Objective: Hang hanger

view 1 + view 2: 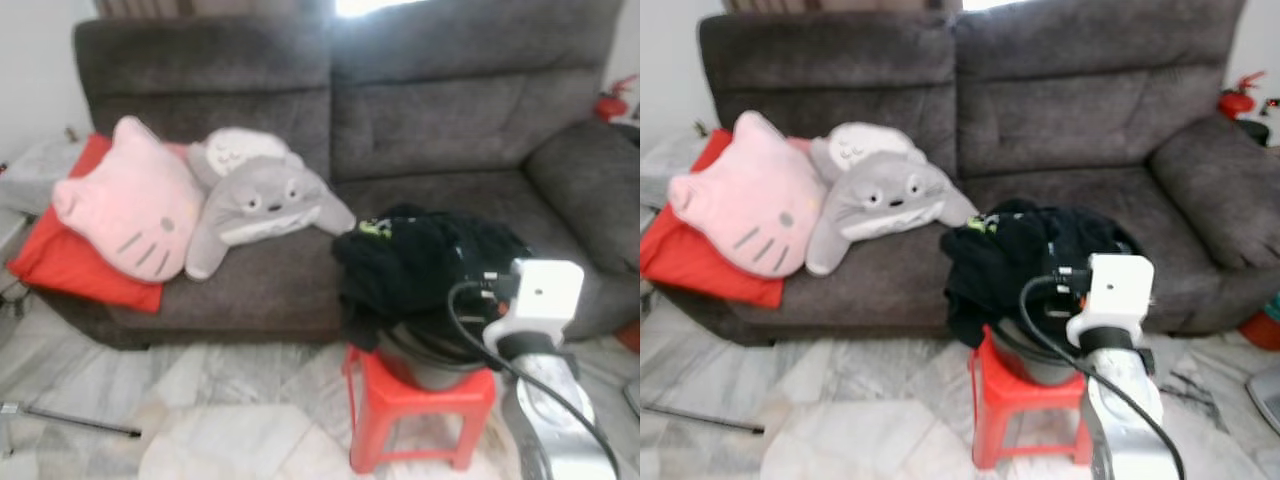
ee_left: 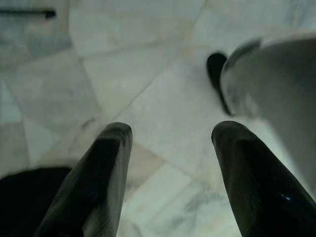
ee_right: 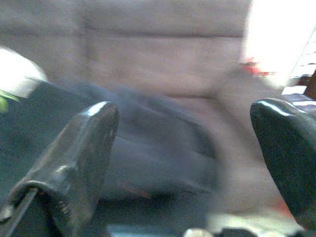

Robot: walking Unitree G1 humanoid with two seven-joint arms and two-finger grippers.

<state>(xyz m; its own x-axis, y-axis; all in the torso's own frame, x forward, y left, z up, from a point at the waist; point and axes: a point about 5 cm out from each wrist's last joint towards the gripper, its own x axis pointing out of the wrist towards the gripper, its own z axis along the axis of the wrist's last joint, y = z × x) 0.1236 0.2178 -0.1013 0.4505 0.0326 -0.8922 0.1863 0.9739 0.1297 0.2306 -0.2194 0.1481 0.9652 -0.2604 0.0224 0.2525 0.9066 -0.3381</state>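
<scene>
Head eyes share sofa point(image 1: 300, 120) (downward); wrist cameras look along fingers point(image 2: 94, 182).

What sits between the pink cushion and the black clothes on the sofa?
A grey plush toy leans against the pink cushion, then a bare stretch of sofa seat before the black clothes, as the left eye view shows.

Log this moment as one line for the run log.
right gripper: open, raised toward black clothes | left gripper: open, over floor | hanger: not made out
</scene>
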